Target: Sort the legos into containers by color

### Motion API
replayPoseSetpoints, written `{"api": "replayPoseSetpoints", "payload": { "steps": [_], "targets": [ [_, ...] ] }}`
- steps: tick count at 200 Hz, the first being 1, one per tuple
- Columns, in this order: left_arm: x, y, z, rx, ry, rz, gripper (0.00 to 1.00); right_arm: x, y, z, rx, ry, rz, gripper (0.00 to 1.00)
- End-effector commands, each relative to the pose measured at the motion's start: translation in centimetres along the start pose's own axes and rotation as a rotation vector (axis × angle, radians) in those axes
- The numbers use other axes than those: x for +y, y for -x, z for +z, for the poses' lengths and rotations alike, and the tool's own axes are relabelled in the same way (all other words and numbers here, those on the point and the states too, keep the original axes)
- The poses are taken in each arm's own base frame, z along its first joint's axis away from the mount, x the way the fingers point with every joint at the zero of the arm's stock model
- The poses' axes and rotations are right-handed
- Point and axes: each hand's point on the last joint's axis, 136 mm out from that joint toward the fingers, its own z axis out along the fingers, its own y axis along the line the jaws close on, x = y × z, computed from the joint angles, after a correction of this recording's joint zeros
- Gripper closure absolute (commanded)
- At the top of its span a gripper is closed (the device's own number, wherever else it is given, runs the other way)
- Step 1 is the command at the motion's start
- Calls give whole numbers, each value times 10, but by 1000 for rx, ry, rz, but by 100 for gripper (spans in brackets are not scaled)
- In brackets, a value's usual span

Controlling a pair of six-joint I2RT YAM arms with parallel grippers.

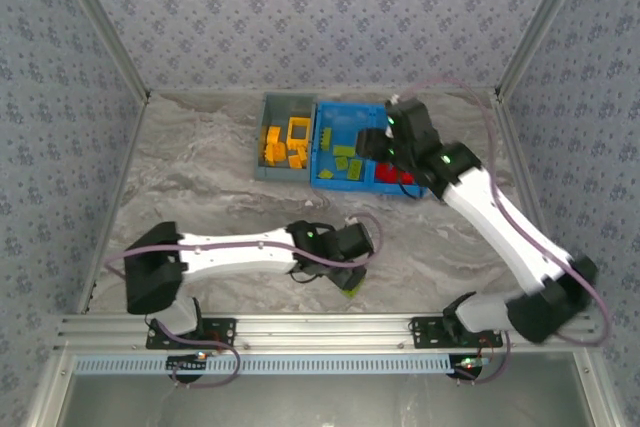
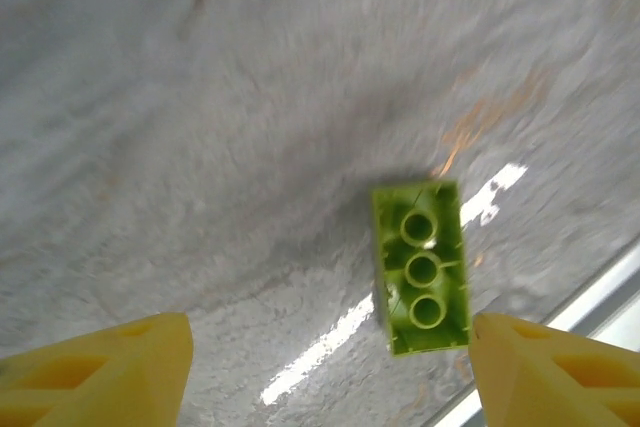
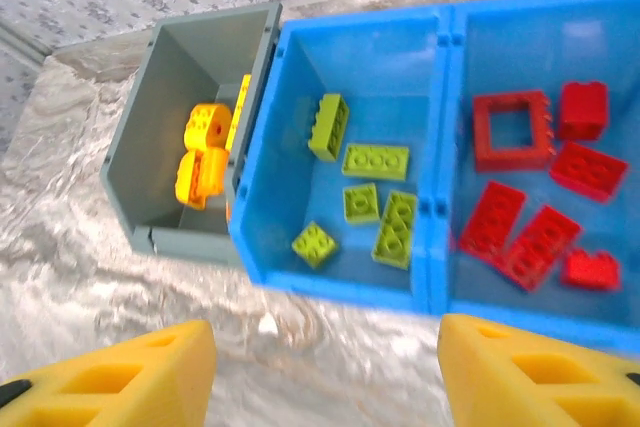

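Note:
One olive-green brick (image 2: 420,267) lies hollow side up on the table near the front edge, also visible as the green brick (image 1: 352,290). My left gripper (image 2: 330,377) is open above it, and the brick sits close to the right finger (image 2: 550,367). My right gripper (image 3: 325,377) is open and empty, hovering high over the blue bin; it is the right gripper (image 1: 377,143). The grey bin (image 3: 140,137) holds yellow bricks (image 3: 200,152). The blue bin (image 3: 440,67) has green bricks (image 3: 375,162) in its left compartment and red bricks (image 3: 545,232) plus a red frame (image 3: 512,130) in its right.
The bins stand together at the back of the marbled table (image 1: 200,197), the grey bin (image 1: 268,159) left of the blue bin (image 1: 322,137). An aluminium rail (image 1: 320,327) runs along the front edge just beyond the green brick. Patterned walls enclose the table.

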Motion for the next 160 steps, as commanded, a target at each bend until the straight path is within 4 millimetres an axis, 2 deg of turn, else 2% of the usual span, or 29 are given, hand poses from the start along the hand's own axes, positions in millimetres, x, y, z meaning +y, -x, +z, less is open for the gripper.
{"api": "replayPoseSetpoints", "payload": {
  "steps": [1, 20, 35, 59, 70, 99, 143, 160],
  "targets": [
    [-4, -14, 11, 98, 39, 35, 26, -24, -64, -22, 140, -7, -24, 36],
    [-16, -19, 26, 128, 10, 49, 26, -31, -89, -52, 159, 45, 6, 34],
    [-24, -21, 34, 142, -8, 62, 26, -43, -100, -72, 160, 32, 29, 34],
    [-27, -30, 43, 172, -5, 77, 26, -58, -111, -88, 150, 7, 48, 33],
    [-31, -26, 47, 155, -18, 72, 28, -59, -113, -90, 149, 6, 53, 33],
    [-26, -24, 49, 147, 16, 60, 31, -58, -115, -85, 159, 14, 58, 34],
    [-29, 4, 19, 43, 1, 26, 31, -54, -113, -82, 153, 27, 63, 35],
    [-34, 8, 17, 39, -19, 32, 32, -55, -114, -82, 155, 24, 61, 35]
  ]
}}
